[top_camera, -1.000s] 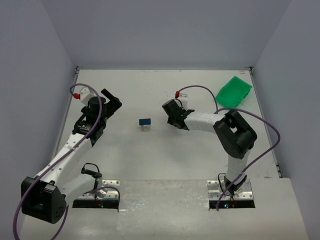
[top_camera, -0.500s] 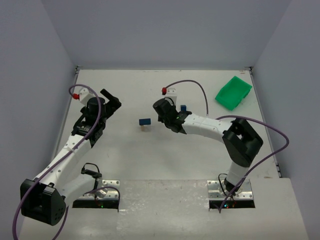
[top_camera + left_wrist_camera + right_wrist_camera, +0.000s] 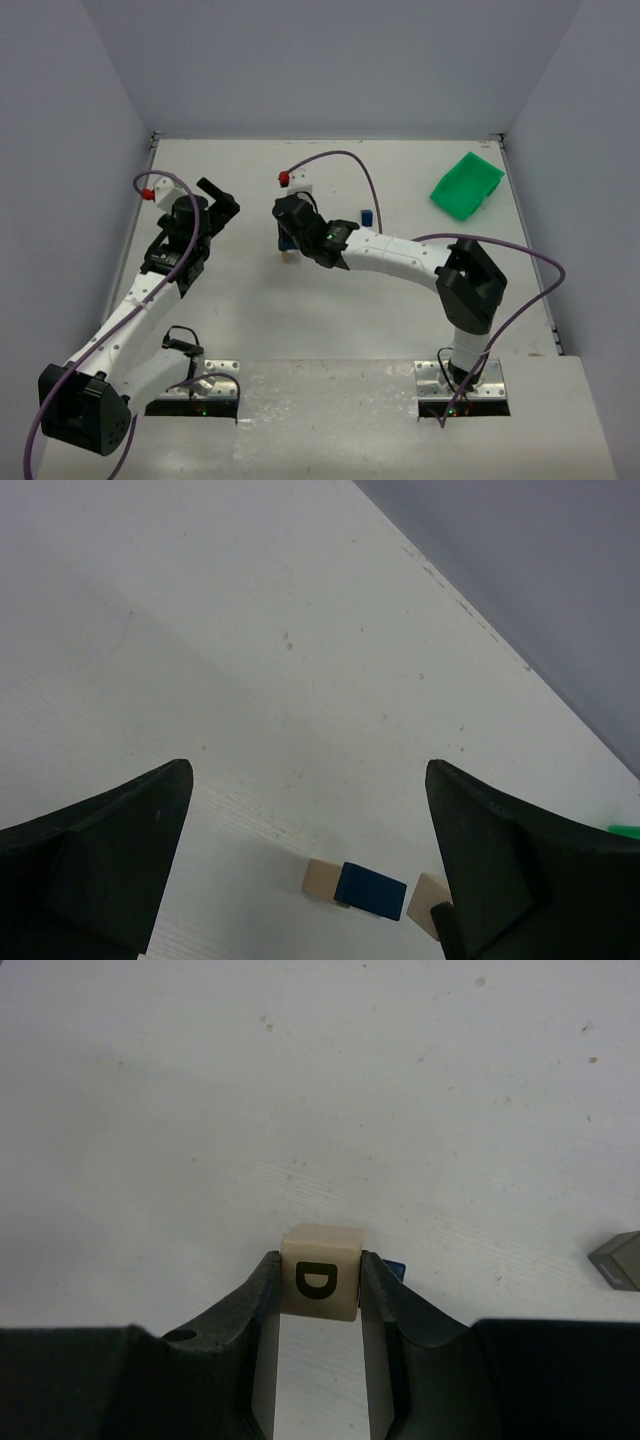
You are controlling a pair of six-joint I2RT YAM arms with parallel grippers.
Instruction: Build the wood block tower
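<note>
A single black capital letter D is the only legible mark. It is printed on the camera-facing side of the tan wooden block (image 3: 319, 1278) pinched between the fingertips of the right gripper (image 3: 320, 1265).

Right gripper (image 3: 320, 1260): jaw gap filled by lettered tan block (image 3: 320, 1282); blue block (image 3: 393, 1268) tight behind 1 jaw; bare table (image 3: 300, 1080) ahead. Left gripper (image 3: 308, 770): jaw gap open; 3 small blocks (image 3: 370, 890) beside 1 jaw.
</note>
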